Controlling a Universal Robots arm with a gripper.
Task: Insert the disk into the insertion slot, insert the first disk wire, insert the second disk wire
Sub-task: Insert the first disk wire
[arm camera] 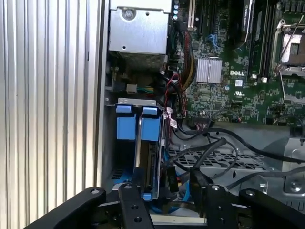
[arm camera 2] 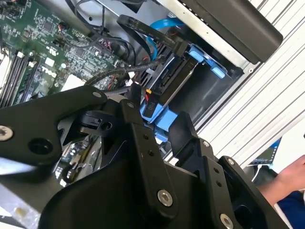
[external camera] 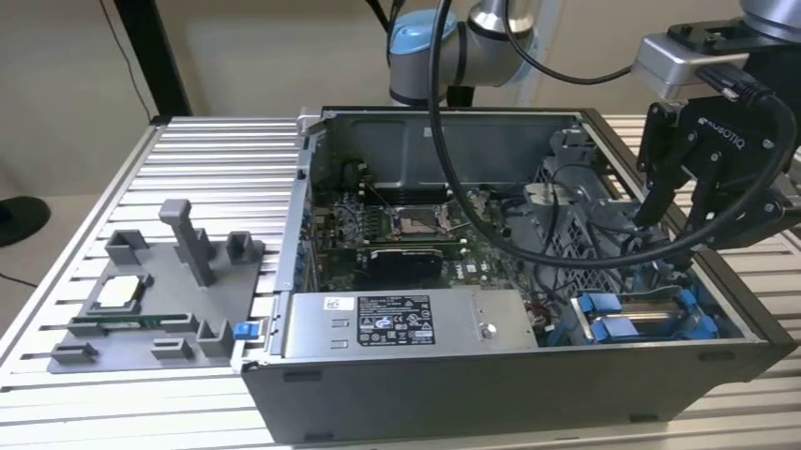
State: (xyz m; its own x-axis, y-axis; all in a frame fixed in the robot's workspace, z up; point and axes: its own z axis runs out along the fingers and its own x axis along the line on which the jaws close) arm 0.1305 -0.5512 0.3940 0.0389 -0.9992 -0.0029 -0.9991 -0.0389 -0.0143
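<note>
The gripper (external camera: 686, 214) is seen hanging over the open case (external camera: 501, 394), at its corner on the exterior view's right; it is released, and nothing is grasped. The disk (arm camera: 141, 160) is found just below the gripper, stood on edge and seated in the slot (external camera: 701, 314); its two blue tabs (arm camera: 137, 125) are set at the end farthest from the gripper.

In the second wrist view a small black plug (arm camera 2: 147, 102) with red and yellow marks is seen close against the gripper, with blue plastic just behind it; whether the plug is seated cannot be told. Black cables (arm camera: 228, 152) are looped across the grey cage beside the gripper.

The board (arm camera: 238, 71) is seen beyond the disk, farther from the gripper. The silver box (external camera: 400, 323) is set along the case wall, on the exterior view's left of the gripper. The case is stood on a slatted table (external camera: 213, 159); a grey fixture (external camera: 163, 291) is placed there too, well apart from the gripper. A person's hand (arm camera 2: 291, 175) is seen past the table's edge, well apart from the gripper.
</note>
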